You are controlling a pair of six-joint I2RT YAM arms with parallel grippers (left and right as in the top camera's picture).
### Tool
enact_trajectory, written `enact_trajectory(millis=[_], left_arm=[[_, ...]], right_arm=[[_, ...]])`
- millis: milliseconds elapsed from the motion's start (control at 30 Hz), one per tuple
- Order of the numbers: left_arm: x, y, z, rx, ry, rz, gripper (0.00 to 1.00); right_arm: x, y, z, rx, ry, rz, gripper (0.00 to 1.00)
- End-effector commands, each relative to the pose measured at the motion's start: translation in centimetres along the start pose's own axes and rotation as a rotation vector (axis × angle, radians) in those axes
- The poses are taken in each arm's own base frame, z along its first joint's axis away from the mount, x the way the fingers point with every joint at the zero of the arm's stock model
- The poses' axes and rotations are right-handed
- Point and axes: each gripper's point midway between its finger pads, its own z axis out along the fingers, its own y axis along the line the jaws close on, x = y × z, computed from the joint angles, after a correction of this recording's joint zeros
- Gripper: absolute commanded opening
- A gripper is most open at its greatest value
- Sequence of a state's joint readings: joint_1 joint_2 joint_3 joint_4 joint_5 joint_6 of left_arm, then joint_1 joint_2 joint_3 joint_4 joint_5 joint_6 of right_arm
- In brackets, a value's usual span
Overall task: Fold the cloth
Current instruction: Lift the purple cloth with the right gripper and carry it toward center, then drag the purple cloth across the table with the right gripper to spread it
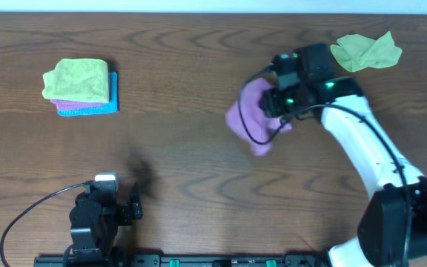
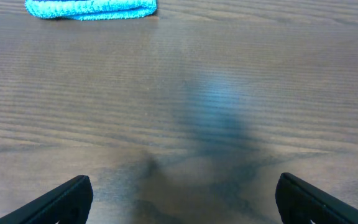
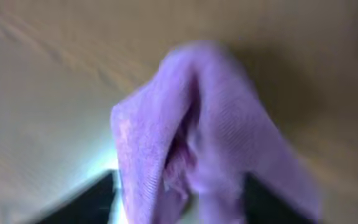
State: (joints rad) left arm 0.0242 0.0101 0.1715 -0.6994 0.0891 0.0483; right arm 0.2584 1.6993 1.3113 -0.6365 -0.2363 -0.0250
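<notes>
Ribbed purple cloth (image 3: pixel 222 118) bunches into a soft peak between the fingers of the right gripper (image 3: pixel 179 190), grip too blurred to tell. The left gripper (image 2: pixel 184 196) has its fingers spread over the wood-grain table (image 2: pixel 241 56).

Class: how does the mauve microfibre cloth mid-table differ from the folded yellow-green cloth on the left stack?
The mauve microfibre cloth is bunched; the folded yellow-green cloth is a neat rectangle. The mauve one lies partly under the right arm; the yellow-green one tops a stack of cloths. Both are soft fabric.
</notes>
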Motion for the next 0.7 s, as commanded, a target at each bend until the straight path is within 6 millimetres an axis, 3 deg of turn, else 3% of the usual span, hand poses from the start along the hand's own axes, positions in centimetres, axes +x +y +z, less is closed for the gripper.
enact_trajectory(millis=[0, 100, 200, 333, 467, 667], left_arm=[[0.9, 0.2, 0.2, -0.013, 0.028, -0.01, 0.95], [0.9, 0.2, 0.2, -0.013, 0.028, -0.01, 0.95], [0.9, 0.2, 0.2, -0.013, 0.028, -0.01, 0.95], [0.9, 0.2, 0.2, -0.013, 0.028, -0.01, 0.95], [0.9, 0.2, 0.2, -0.013, 0.028, -0.01, 0.95], [0.9, 0.2, 0.2, -0.013, 0.028, -0.01, 0.95]], right_arm=[[-1.6, -0.4, 0.4, 0.113, -0.057, 0.005, 0.99], [-2.8, -0.1, 0.2, 0.14, -0.096, -0.016, 0.99], [-2.3, -0.5, 0.1, 0.155, -0.079, 0.02, 0.99], [0.1, -2.3, -0.6, 0.185, 0.008, 0.133, 0.99], [3.1, -5.5, -1.7, 0.23, 0.11, 0.264, 0.99], [5.5, -6.6, -2.1, 0.11, 0.173, 0.355, 0.98]])
